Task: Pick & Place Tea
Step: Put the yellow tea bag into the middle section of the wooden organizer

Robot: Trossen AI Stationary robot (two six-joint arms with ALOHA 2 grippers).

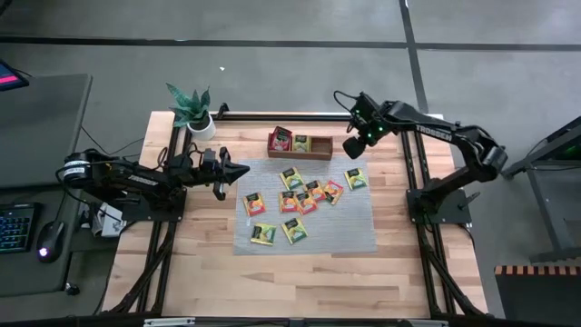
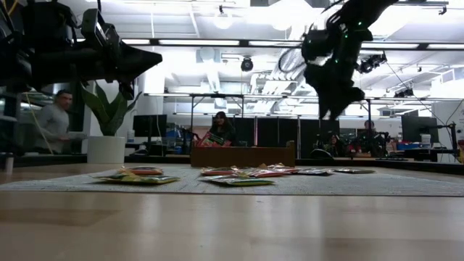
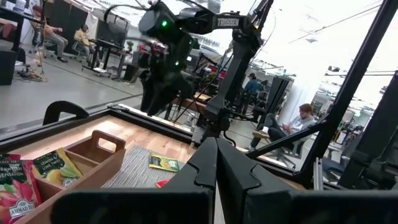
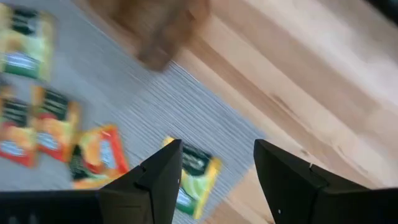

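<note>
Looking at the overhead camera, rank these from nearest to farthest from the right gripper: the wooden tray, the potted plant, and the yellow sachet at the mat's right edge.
From the right gripper:
1. Wooden tray, just to its left.
2. Yellow sachet, below it on the mat's right edge.
3. Potted plant, far across at the table's left corner.

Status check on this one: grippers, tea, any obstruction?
Left gripper shut, empty, parked at mat's left edge. Right gripper open, empty, beside tray. At least three sachets in tray, the rest loose on mat. Nothing blocking.
</note>
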